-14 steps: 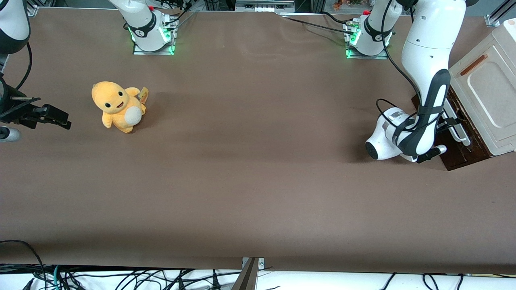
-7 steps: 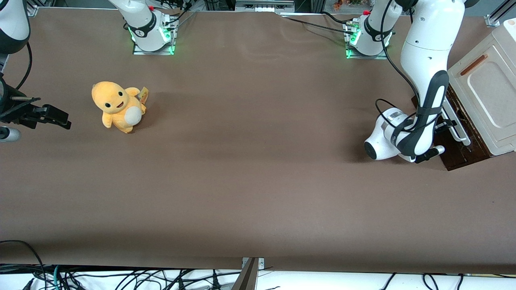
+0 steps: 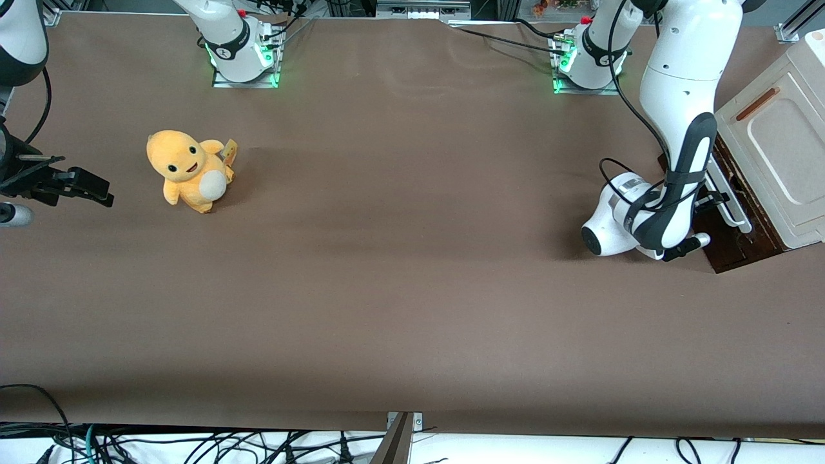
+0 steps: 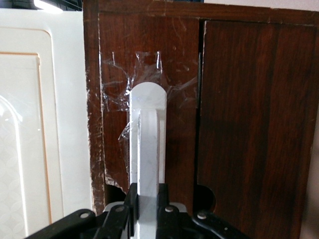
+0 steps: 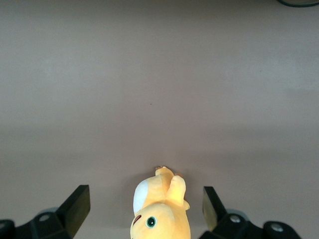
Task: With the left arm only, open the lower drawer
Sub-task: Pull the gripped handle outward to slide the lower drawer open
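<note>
The left arm (image 3: 678,90) reaches down to the cabinet at its own end of the table. Its black gripper (image 3: 714,198) sits right in front of the lower drawer (image 3: 733,250), whose dark brown wood front stands low against the cream cabinet (image 3: 783,138). In the left wrist view the gripper (image 4: 148,199) is shut on the drawer's white bar handle (image 4: 147,134), one black finger (image 4: 130,204) pressed on each side of it. Scratched brown wood with clear tape (image 4: 115,124) surrounds the handle. Little of the drawer's inside shows.
A yellow plush toy (image 3: 189,170) stands on the brown table (image 3: 412,258) toward the parked arm's end, also seen in the right wrist view as the plush toy (image 5: 160,211). A second dark wood panel (image 4: 254,129) adjoins the gripped drawer front.
The left arm's wrist has hardly moved. The gripper stays at the handle. The drawer front shows hardly any movement.
</note>
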You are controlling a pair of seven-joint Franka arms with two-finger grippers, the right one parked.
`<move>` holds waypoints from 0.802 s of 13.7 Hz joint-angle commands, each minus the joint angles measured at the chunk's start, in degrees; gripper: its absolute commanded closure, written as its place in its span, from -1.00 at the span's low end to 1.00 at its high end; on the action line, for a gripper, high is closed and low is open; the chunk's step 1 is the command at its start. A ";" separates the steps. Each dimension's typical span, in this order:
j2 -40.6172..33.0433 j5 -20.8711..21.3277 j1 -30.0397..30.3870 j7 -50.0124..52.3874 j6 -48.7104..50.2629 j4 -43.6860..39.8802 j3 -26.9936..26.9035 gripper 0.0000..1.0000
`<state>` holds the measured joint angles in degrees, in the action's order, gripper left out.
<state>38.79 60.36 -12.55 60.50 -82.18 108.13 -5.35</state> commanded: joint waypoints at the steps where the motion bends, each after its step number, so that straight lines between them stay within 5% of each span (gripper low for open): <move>1: -0.65 -1.21 -0.54 0.06 1.58 -1.43 0.43 0.81; 11: -0.74 -3.93 -2.83 -0.12 5.10 -2.66 0.86 0.81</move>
<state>38.79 58.28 -14.03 60.37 -80.65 106.65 -4.53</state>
